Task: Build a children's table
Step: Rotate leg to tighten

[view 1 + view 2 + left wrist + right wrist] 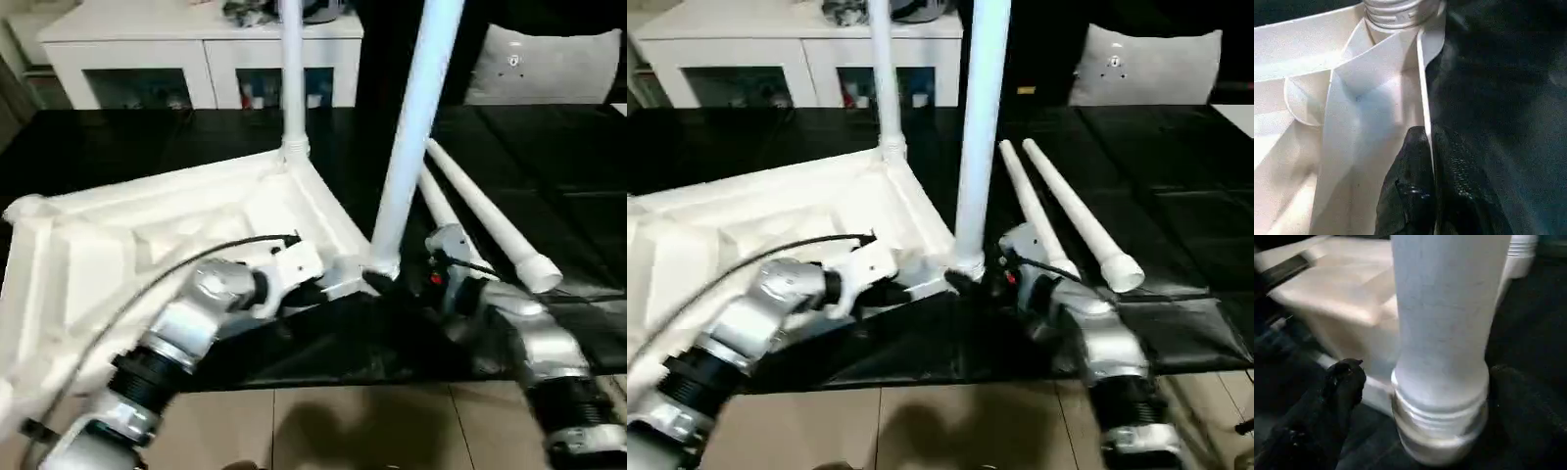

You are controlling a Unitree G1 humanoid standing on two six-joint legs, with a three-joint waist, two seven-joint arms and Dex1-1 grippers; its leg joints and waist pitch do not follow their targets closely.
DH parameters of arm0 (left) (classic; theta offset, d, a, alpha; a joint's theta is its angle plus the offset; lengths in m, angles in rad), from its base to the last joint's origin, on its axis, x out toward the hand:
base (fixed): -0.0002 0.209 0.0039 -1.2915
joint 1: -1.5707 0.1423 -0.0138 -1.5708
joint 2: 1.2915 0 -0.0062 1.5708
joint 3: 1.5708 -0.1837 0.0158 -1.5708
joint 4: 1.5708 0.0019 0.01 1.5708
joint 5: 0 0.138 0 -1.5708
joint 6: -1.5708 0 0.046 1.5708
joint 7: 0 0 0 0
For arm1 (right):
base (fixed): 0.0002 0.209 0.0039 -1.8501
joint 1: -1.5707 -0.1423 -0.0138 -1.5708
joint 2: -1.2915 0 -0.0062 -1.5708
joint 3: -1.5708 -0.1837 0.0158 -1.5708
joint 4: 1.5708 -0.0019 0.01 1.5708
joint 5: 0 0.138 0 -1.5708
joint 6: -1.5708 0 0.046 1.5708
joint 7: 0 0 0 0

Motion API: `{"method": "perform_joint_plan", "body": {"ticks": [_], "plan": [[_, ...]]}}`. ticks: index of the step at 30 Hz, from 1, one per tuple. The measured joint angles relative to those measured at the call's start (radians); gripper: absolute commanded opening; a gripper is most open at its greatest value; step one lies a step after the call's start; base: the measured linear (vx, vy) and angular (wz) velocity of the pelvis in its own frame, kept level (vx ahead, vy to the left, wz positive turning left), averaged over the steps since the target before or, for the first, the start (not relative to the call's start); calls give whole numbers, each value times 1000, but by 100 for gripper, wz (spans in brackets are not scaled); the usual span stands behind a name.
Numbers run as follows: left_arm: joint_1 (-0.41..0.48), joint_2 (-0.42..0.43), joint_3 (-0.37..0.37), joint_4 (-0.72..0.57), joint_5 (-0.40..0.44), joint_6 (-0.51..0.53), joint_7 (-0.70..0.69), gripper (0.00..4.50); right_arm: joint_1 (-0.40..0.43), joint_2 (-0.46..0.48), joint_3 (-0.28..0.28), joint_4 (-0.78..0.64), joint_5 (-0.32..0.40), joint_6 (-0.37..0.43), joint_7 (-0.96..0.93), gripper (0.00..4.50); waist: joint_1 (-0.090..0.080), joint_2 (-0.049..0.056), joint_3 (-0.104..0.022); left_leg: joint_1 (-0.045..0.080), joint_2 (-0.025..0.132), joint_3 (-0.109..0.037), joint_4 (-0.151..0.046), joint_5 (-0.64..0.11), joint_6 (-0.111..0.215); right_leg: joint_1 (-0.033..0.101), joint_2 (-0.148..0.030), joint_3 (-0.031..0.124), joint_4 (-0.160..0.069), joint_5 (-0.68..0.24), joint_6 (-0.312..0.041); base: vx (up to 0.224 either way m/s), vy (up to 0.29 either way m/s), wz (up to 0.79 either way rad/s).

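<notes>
Left fingers (1415,196) pinch the tabletop (147,225) rim; right fingers (1347,382) spread wide around the second leg (411,127), seemingly just seated; two legs (480,211) remain.

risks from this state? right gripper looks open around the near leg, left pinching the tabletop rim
1. The near upright white tube leg leans slightly; with the right gripper open around its base, it may tip if not fully seated.
2. The left gripper pinches only the thin side wall of the upturned white plastic tabletop, which could slip or flex.
3. Two loose white legs lie beside the right forearm, easily knocked.
</notes>
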Motion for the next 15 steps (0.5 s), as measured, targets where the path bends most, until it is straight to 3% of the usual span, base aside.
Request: {"method": "perform_joint_plan", "body": {"ticks": [8,9,15], "plan": [[-39,101,-23,72,-11,-165,-183,0,-2,-100,69,-50,22,10,226,442,2,-1,-1,0,0,0,0,0,0,1,0,0,-1,2,-4,0,0,0],[-41,108,-25,76,-14,-178,-198,0,-2,-104,75,-49,22,10,240,415,4,-1,-1,0,0,0,0,0,0,0,0,0,0,2,-4,0,0,0],[-54,136,-36,112,-41,-249,-316,0,-12,-107,117,-37,16,6,290,364,23,-1,-1,0,0,0,0,0,0,0,0,0,0,3,-4,0,0,0]]}}
